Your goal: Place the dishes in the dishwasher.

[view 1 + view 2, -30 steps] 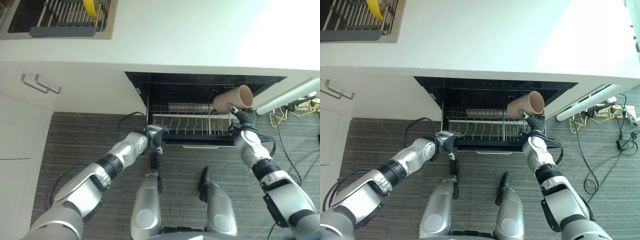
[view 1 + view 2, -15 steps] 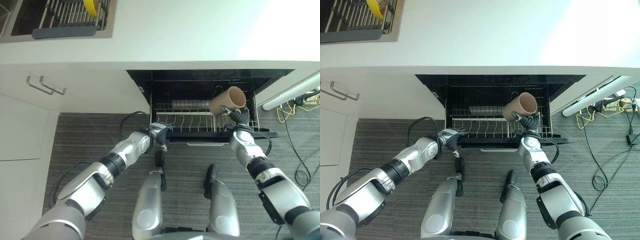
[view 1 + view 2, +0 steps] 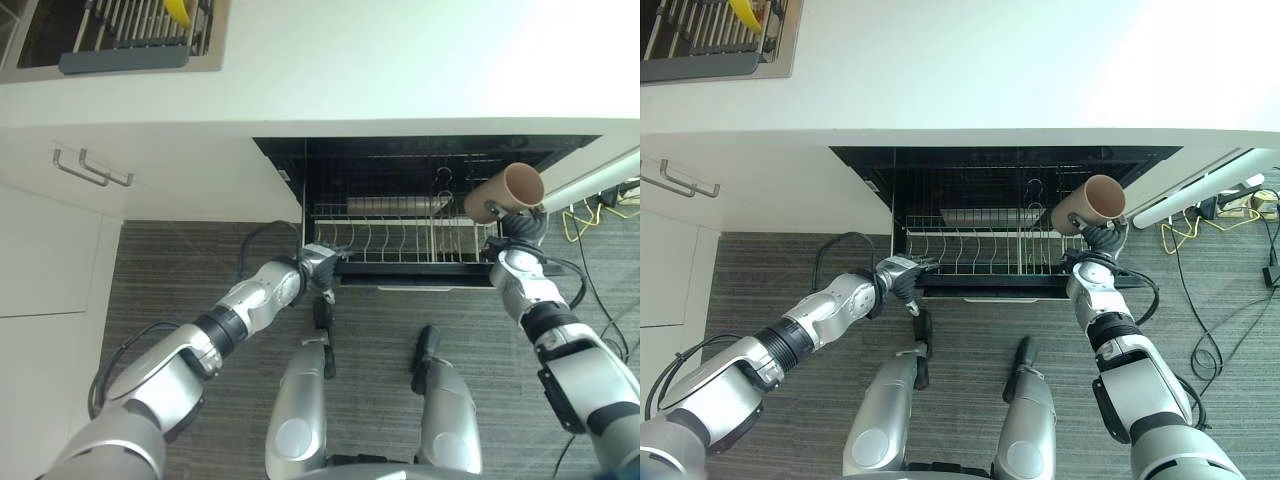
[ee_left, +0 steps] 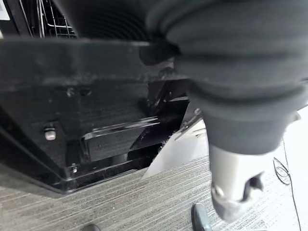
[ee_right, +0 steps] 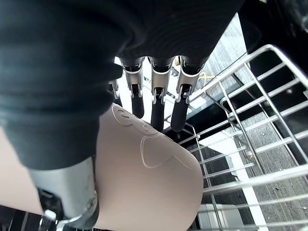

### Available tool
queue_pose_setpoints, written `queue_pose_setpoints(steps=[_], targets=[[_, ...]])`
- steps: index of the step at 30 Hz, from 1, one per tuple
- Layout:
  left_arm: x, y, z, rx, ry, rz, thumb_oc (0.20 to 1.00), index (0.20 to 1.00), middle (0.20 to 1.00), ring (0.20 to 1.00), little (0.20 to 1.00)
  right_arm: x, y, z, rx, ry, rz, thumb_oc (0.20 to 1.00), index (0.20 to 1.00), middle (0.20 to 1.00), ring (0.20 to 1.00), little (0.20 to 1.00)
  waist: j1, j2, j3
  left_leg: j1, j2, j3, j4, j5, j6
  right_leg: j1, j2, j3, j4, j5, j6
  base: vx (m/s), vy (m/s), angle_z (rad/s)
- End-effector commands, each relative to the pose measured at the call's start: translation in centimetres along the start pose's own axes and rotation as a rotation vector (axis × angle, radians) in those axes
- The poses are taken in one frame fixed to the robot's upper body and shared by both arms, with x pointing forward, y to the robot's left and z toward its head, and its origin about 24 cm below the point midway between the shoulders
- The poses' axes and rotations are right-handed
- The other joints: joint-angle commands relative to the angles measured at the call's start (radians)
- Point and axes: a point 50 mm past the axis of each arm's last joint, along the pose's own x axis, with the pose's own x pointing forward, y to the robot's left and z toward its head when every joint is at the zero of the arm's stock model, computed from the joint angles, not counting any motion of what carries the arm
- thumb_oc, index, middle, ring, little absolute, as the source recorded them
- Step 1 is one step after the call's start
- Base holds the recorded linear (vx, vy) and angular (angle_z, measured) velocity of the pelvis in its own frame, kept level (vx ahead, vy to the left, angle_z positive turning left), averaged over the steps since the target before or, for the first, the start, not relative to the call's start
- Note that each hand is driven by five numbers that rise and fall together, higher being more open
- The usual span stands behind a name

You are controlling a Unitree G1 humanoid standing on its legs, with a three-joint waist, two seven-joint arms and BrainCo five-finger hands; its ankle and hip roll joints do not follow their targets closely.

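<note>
A tan cup (image 3: 505, 190) lies on its side in my right hand (image 3: 517, 228), whose fingers (image 5: 156, 110) and thumb are curled round it. The cup (image 5: 144, 183) hangs over the right end of the pulled-out wire rack (image 3: 400, 235) of the open dishwasher (image 3: 1000, 160), with its mouth turned up and to the right. My left hand (image 3: 322, 264) rests at the rack's front left corner (image 3: 923, 268); the black front edge (image 4: 72, 62) hides its grip. A grey dish (image 3: 385, 206) stands at the back of the rack.
A white countertop (image 3: 400, 60) runs above the dishwasher. A sink (image 3: 120, 35) at the far left holds a drying rack and a yellow item (image 3: 180, 12). White cabinet doors with handles (image 3: 90, 168) stand on the left. A white bar (image 3: 600, 175) and yellow cables (image 3: 590, 215) are on the right.
My right hand has carried the cup to the right, from over the rack's middle-right to its right end. The left hand stays at the rack's front corner. The camera shifted slightly.
</note>
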Motion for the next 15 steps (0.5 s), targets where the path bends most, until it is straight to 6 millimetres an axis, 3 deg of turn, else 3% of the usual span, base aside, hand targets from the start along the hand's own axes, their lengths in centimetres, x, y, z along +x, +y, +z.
queue_pose_setpoints(steps=[1,7,11,15], targets=[[-3.4,-12.7,-2.8,-0.009,0.212,-0.473,1.0,1.0,1.0,1.0,1.0,1.0,-0.3,3.4,0.07,-0.081,-0.019,0.2,0.2,0.2,0.2,0.2,-0.002,-0.006,0.057,0.027,0.025,-0.033,0.076,-0.159,-0.005,-0.046,0.0,0.006,-0.014,0.056,0.022,0.03,-0.04,0.0],[-3.6,-12.9,-3.0,0.002,0.221,-0.469,1.0,1.0,1.0,1.0,1.0,0.8,0.8,2.6,-0.289,-0.093,0.09,0.2,0.2,0.2,0.2,0.2,0.002,-0.013,0.057,0.011,0.027,-0.04,0.087,-0.157,-0.002,-0.059,0.003,0.007,-0.005,0.056,0.02,0.0,-0.011,0.0],[-3.9,-13.0,-3.1,0.012,0.222,-0.47,1.0,1.0,1.0,1.0,1.0,0.7,1.4,2.2,-0.345,-0.068,0.136,0.2,0.2,0.2,0.2,0.2,0.005,-0.014,0.057,0.008,0.026,-0.04,0.086,-0.158,0.0,-0.063,0.005,0.007,0.0,0.051,0.019,0.0,0.0,0.0],[-3.7,-13.2,-3.0,0.016,0.213,-0.465,1.0,1.0,1.0,1.0,1.0,-0.6,3.6,1.3,-0.364,-0.067,0.228,0.2,0.2,0.2,0.2,0.2,0.006,-0.013,0.057,0.0,0.025,-0.04,0.097,-0.16,-0.002,-0.065,0.003,0.011,0.003,0.046,0.017,0.0,0.017,0.0]])
